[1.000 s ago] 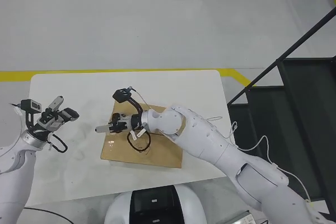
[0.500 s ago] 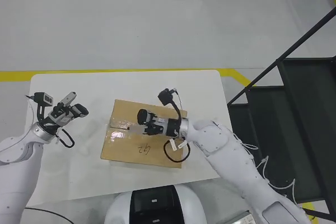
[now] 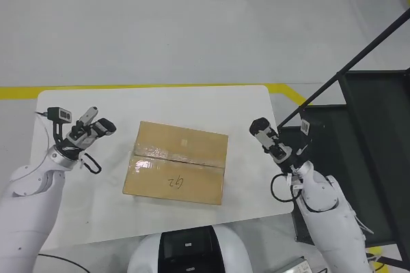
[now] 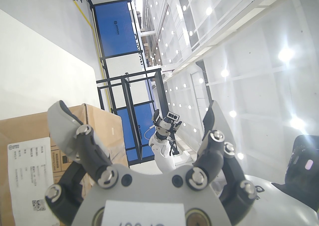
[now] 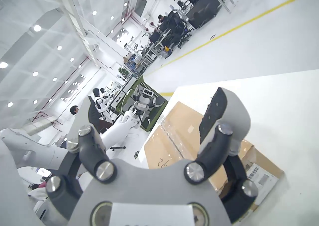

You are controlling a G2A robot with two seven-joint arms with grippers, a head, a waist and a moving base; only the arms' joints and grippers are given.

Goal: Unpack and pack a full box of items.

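The taped-shut box (image 3: 184, 145) sits in the middle of the table (image 3: 89, 205); the left tool (image 4: 135, 109) and right tool (image 5: 152, 102) hang either side of it, fingers apart, empty; I'd worry a fingertip skids on the glossy tape (image 3: 147, 162) and shoves the box edgeward.

Box (image 3: 176, 164) closed, taped along the seam, sits mid surface (image 3: 89, 205). Left gripper (image 3: 97, 123) is off its left side, right gripper (image 3: 265, 133) at the surface's right edge, neither touching the box.
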